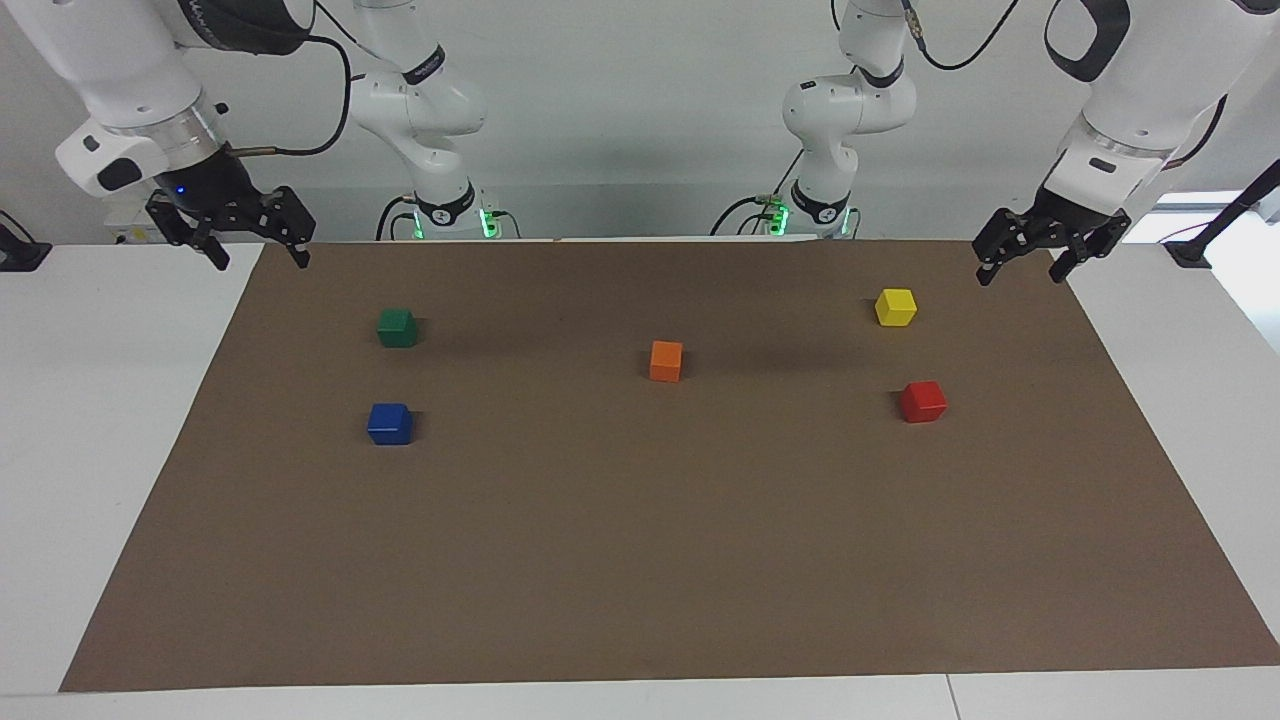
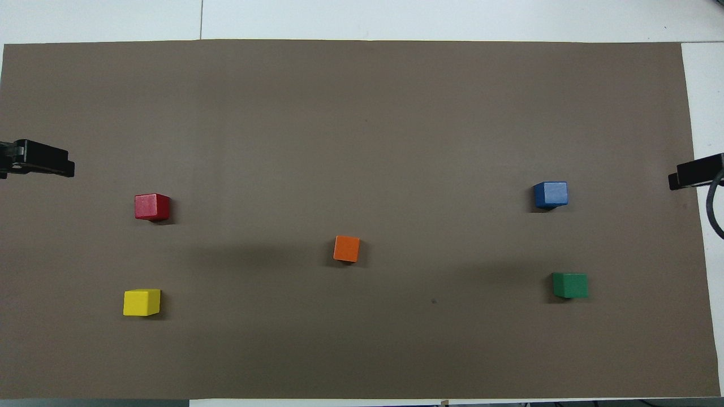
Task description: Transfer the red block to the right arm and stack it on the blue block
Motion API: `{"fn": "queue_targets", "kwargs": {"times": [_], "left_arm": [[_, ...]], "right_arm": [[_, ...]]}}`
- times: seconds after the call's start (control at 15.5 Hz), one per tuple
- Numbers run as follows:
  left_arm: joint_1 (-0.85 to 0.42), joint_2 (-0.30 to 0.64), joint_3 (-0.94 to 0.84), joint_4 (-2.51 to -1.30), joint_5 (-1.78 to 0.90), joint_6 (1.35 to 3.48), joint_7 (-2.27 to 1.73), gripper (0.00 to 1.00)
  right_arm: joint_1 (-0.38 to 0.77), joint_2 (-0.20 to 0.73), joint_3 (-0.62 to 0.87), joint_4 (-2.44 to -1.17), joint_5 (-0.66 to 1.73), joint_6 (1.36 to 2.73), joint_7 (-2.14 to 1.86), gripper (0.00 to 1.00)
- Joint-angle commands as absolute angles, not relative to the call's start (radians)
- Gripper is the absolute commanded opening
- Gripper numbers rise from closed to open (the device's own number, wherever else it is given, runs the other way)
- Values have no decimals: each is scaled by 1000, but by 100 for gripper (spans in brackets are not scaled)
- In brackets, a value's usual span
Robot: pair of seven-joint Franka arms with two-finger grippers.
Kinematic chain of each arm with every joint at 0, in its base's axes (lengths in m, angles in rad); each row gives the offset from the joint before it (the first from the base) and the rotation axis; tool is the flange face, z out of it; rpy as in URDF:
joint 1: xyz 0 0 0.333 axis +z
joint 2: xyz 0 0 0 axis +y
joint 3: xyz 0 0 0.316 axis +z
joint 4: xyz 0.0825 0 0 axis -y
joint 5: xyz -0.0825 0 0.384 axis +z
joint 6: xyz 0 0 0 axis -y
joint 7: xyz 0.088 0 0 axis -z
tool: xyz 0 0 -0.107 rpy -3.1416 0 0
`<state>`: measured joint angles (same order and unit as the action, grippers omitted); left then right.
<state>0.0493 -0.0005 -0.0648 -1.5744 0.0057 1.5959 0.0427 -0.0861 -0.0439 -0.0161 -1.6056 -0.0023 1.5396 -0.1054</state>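
From my console I see both arms waiting, raised at the left and right ends of the brown paper mat [image 1: 640, 560]. The left gripper [image 1: 1030, 262], black and two-fingered, hangs near the middle of the mat's edge at the left arm's end, fingers spread wide and empty. The right gripper [image 1: 255, 243], black with a small blue wrist light, hangs near the middle of the matching edge at the right arm's end, its fingers also wide apart and holding nothing.

Taking the small orange cube [image 2: 346, 249] as my clock centre in the overhead view, with twelve pointing away from the robots: nearest the robots, the glossy yellow cube [image 2: 141, 302] sits at about eight o'clock and the dark green cube [image 2: 570, 285] at about four. Farther out, the small glossy red block [image 2: 151, 207] rests on the mat at about ten o'clock, toward the left arm's end, well apart from everything. The small dark blue block [image 2: 550, 194] sits at about two o'clock, toward the right arm's end, its top bare.
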Motion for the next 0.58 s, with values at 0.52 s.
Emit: {"fn": "queue_targets", "kwargs": {"times": [0.52], "left_arm": [[90, -32, -49, -1632, -5, 1638, 35, 100]], "right_arm": [[-98, -55, -12, -1611, 15, 1525, -100, 100]]}}
